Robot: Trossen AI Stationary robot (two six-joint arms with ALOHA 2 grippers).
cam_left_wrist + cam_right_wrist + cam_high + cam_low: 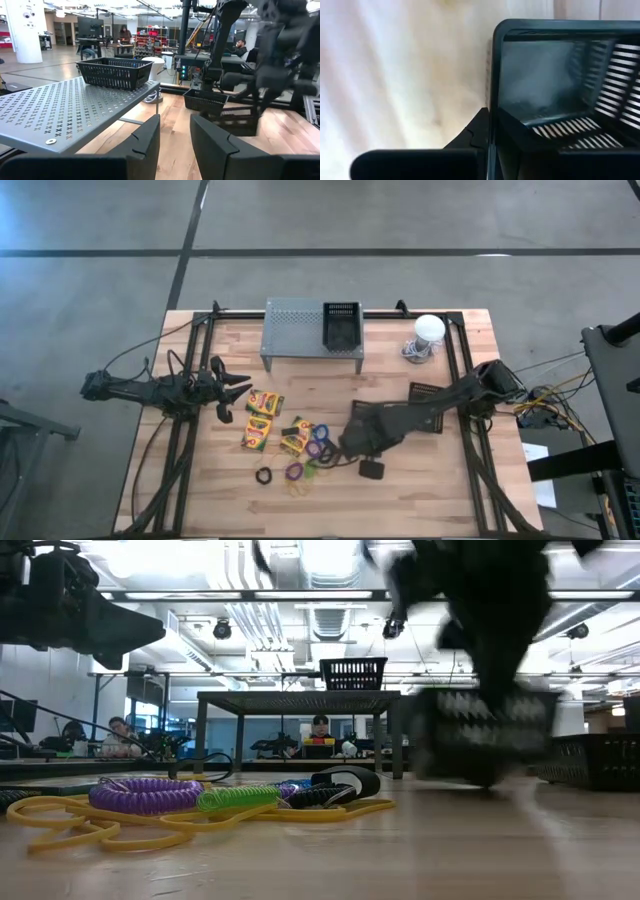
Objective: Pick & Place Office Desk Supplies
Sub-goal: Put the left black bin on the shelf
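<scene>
Right gripper (490, 131) clamped on a black mesh basket's (560, 90) slatted rim; left gripper (175, 145) parted beside the perforated grey metal stand (65, 112); coiled band loops (150, 795) lie on the wood.

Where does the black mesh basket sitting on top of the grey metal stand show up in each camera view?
High view: basket on the stand at top centre, on the right end of the grey stand.
Low view: centre, atop the stand.
Left wrist view: left of centre, on the stand's far end.
Right wrist view: not in it.
Shared landmark: the grey stand.
</scene>
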